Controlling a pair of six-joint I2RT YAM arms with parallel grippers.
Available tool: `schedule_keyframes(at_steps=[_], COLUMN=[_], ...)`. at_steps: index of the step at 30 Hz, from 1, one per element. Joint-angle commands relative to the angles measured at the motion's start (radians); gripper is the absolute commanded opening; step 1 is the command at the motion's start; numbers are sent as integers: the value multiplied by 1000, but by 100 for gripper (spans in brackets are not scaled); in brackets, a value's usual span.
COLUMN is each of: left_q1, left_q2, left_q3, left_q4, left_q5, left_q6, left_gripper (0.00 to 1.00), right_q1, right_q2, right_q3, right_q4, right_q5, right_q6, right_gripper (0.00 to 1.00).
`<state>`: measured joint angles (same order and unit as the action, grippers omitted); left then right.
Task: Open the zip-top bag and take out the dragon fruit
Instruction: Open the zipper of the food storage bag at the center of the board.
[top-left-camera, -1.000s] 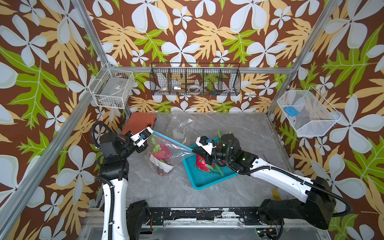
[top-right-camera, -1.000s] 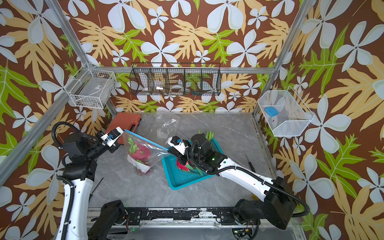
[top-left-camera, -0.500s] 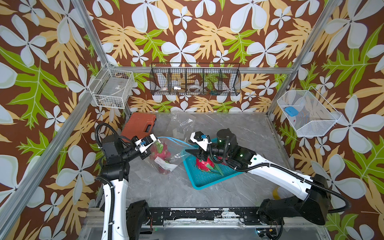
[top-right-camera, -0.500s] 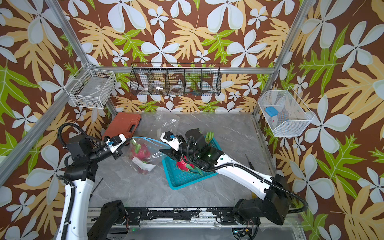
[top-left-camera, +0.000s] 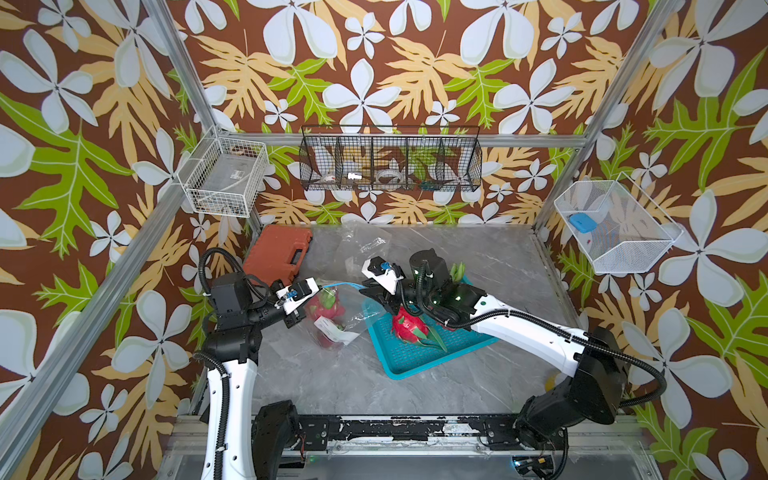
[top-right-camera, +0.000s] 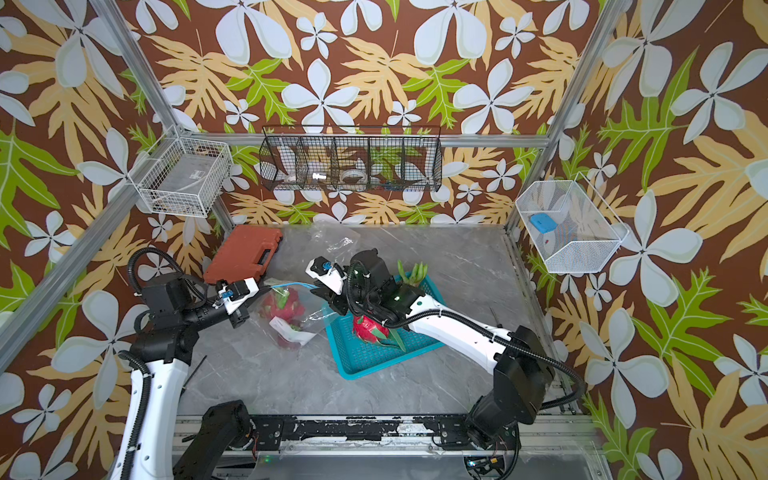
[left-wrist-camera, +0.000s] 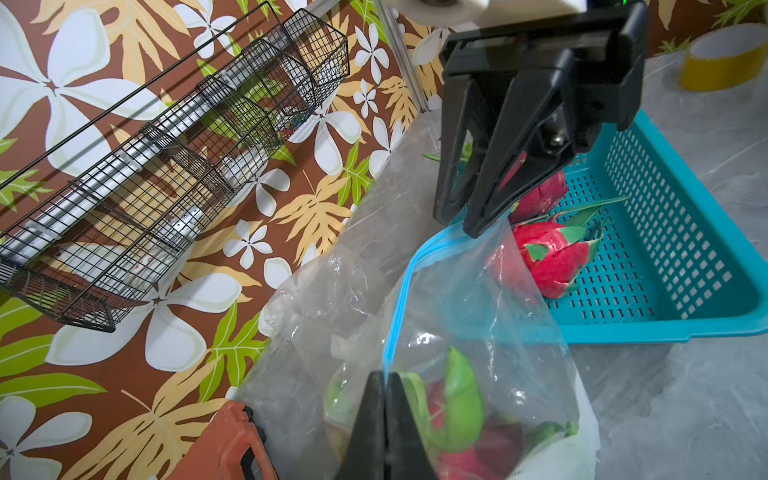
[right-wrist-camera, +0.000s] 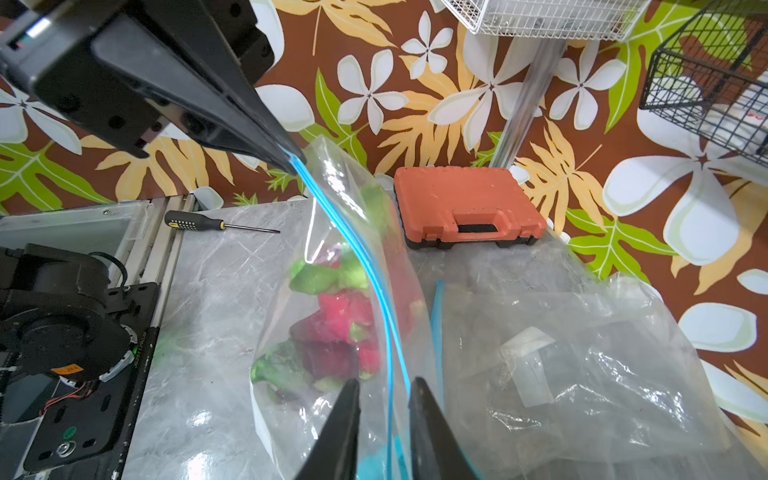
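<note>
The clear zip-top bag (top-left-camera: 338, 316) with a blue zip strip rests on the grey table, left of the teal tray (top-left-camera: 415, 357). Dragon fruit (top-left-camera: 328, 305) lies inside the bag, also seen as dragon fruit (right-wrist-camera: 345, 328). Another dragon fruit (top-left-camera: 409, 326) lies in the tray, with a second one (left-wrist-camera: 540, 195) behind it. My left gripper (left-wrist-camera: 384, 376) is shut on one end of the zip edge. My right gripper (right-wrist-camera: 384, 380) is closed to a narrow gap over the other end, with the blue strip between its fingers. The zip edge spans the two grippers.
An orange tool case (top-left-camera: 278, 253) sits at the back left. An empty crumpled plastic bag (top-left-camera: 361, 245) lies behind the grippers. A screwdriver (right-wrist-camera: 216, 224) lies near the front left edge and a yellow tape roll (left-wrist-camera: 727, 58) lies right of the tray. Wire baskets (top-left-camera: 390, 162) hang on the walls.
The right gripper opened, shifted back and left off the tray, and closed again on the zip edge. The left gripper moved right and lower, and the bag sank onto the table.
</note>
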<state>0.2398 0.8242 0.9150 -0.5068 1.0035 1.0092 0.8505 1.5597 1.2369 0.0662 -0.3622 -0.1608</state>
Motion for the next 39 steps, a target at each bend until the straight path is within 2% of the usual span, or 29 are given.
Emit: schedule_keyframes(at_steps=[1,6,10,18,36,38,39], left_q1=[-2,-2,-1,-1,-2,-2,-1], left_q2=[-5,-8,-8,-8,-8,-8,-8], left_q3=[7,22,34,47,53,56,58], left_q4=[-23,-24,-24,-24,-24,-24,-24], left_q5=[14,14,17,20,20,23,23], left_q6=[19,15,6,-13,-16,-18,-20], left_gripper=[0,0,0,0,0,0,0], right_q1=[1,12,21,22,30,47,58], right_q2=[-48,-144,-178,-88,54,83,100], right_q3=[-79,-220,-257,-168,-62,-38,-22], right_q4=[111,220,214,134,130,123,118], right_q5=[110,105,83,50,60,60,62], right_q6=[42,87,82,71,102,94,87], right_gripper=[9,0,0,0,0,4,10])
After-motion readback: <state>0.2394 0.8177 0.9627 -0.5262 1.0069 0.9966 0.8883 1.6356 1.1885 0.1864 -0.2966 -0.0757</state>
